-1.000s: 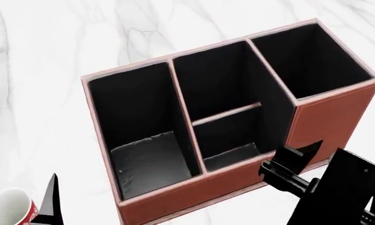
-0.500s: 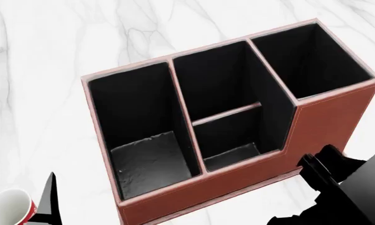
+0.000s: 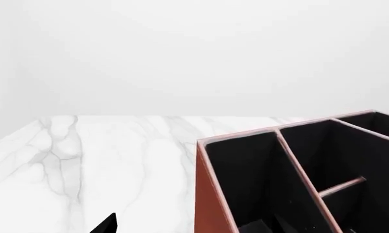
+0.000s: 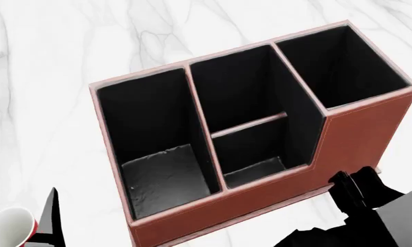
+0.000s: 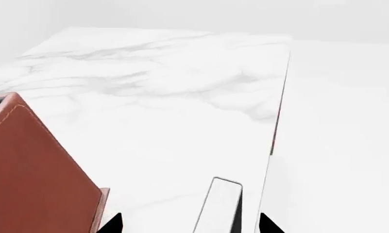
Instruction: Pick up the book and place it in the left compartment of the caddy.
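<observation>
Beside the caddy's [image 4: 360, 128] right end, the right end effector [image 5: 189, 223] is released, its fingertips spread wide. The book [image 5: 219, 206] shows between them, pale face and black edge, touching neither tip, outside the caddy near the marble worktop's [image 4: 55, 51] edge. The left compartment [image 4: 144, 118] shows black lining. The left end effector [image 4: 51, 216] sits beside a red-and-white mug [image 4: 10, 226]; its state cannot be told.

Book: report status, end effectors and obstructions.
Right end effector open; book just ahead, ungripped. Left end effector: state unclear, beside mug. Left compartment empty; nothing blocking.
</observation>
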Motion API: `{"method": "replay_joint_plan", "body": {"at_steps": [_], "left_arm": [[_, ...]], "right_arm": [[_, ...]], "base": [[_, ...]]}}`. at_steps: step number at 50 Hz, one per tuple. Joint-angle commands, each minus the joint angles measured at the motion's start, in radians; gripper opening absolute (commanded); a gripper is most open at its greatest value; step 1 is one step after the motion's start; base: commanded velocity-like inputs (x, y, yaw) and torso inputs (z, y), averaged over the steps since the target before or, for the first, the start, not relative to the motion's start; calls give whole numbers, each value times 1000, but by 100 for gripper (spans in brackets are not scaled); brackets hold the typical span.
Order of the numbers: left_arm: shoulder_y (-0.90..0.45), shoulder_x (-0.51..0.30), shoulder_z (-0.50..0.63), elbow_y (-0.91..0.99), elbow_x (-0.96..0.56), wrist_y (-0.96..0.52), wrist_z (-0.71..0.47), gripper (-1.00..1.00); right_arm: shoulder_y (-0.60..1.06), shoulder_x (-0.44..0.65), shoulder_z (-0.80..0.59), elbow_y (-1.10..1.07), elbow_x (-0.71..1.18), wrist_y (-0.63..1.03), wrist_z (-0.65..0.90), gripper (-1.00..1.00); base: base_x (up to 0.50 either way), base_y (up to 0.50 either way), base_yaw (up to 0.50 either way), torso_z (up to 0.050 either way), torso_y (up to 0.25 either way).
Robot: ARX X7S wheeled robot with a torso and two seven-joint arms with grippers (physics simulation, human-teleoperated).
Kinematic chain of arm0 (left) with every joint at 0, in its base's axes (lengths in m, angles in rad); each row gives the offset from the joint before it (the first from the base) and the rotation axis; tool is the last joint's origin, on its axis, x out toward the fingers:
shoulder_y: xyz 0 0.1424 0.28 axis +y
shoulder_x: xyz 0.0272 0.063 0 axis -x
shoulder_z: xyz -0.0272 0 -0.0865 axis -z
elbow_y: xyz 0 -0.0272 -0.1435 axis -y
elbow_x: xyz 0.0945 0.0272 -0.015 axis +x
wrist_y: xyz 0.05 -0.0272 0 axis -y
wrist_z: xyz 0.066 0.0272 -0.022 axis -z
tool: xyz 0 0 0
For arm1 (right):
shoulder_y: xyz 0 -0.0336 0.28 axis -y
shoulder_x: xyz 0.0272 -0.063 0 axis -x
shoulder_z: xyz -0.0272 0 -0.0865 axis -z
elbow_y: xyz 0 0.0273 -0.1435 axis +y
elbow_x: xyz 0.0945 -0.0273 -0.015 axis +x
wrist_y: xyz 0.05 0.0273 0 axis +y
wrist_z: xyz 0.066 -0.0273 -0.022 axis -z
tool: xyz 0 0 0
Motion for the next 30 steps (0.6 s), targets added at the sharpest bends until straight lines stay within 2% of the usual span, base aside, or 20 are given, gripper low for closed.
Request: {"method": "replay_joint_plan", "body": {"at_steps": [1, 10, 17, 30], "left_arm": [[8, 18, -25, 4, 8, 46, 22, 100], [10, 13, -31, -1, -1, 55, 20, 100], [8, 9, -34, 6, -11, 47, 16, 100], [9, 2, -44, 7, -25, 52, 10, 100]], "right_arm": [[-5, -28, 4, 27, 39, -158, 73, 100], [12, -39, -16, 94, 47, -216, 99, 100], [9, -39, -9, 181, 41, -356, 99, 100], [73, -39, -46, 304, 36, -412, 99, 100]], "base": [[0, 0, 0, 0, 0], [0, 0, 0, 0, 0], [0, 0, 0, 0, 0], [0, 0, 0, 0, 0]]}}
